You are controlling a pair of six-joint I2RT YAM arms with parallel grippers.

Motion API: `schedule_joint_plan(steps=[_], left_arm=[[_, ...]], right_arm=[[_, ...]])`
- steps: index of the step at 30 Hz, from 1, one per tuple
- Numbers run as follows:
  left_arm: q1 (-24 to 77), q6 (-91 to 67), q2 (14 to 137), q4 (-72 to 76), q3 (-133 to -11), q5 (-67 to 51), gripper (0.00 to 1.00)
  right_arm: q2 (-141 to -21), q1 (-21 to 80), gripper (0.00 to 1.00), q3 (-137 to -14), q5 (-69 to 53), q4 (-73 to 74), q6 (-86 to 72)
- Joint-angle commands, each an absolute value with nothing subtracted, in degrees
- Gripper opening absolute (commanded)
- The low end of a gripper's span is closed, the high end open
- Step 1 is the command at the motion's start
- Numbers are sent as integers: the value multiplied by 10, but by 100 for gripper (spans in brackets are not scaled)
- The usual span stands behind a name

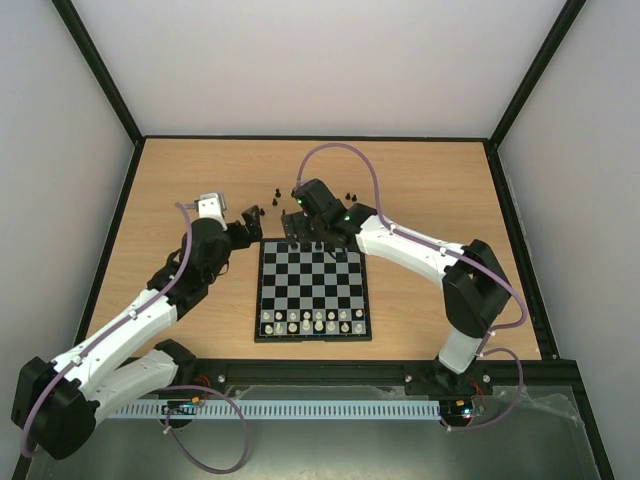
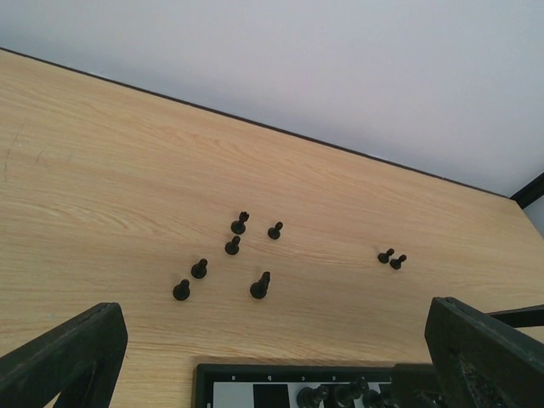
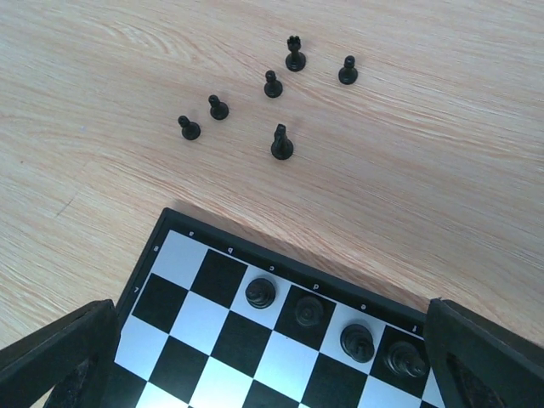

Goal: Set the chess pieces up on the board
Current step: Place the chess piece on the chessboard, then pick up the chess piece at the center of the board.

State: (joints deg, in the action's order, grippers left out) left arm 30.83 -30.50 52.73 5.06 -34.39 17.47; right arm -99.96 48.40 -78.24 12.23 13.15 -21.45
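Observation:
The board (image 1: 259,290) lies at mid-table between my arms. Four black chess pieces (image 3: 260,292) stand along its far row, on neighbouring squares. Several more black pieces (image 3: 281,142) stand loose on the wood just beyond the far edge, and two others (image 2: 391,258) stand further right. My right gripper (image 3: 272,365) hangs open over that far row, with nothing between its fingers. My left gripper (image 2: 272,365) is open and empty just off the board's far-left corner (image 2: 204,372), facing the loose pieces (image 2: 232,246).
Pale chess pieces (image 1: 318,320) fill the two near rows of the board. A black frame (image 1: 310,139) edges the wooden table, with white walls behind it. The two grippers (image 1: 253,220) sit close together by the far edge of the board.

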Motion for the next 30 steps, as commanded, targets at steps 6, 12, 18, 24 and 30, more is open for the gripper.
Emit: schedule_joint_plan(steps=[6,12,18,24,30], left_arm=[[306,-313,537,65,-338,152,99],[307,-311,547,68,-340,145,99],[306,-308,564,69,-344,140,99],[304,-307,592,75,-346,141,99],[303,-309,635,70,-360,136,99]], right_arm=[[-956,486,99,-756,185,123,-217],[-933,486,99,-751,216,140,-226],[-891,486,99,-691,246,124,-234],[-847,483,99,-629,263,77,-249],[-831,481,99,-596,275,47,-263]])
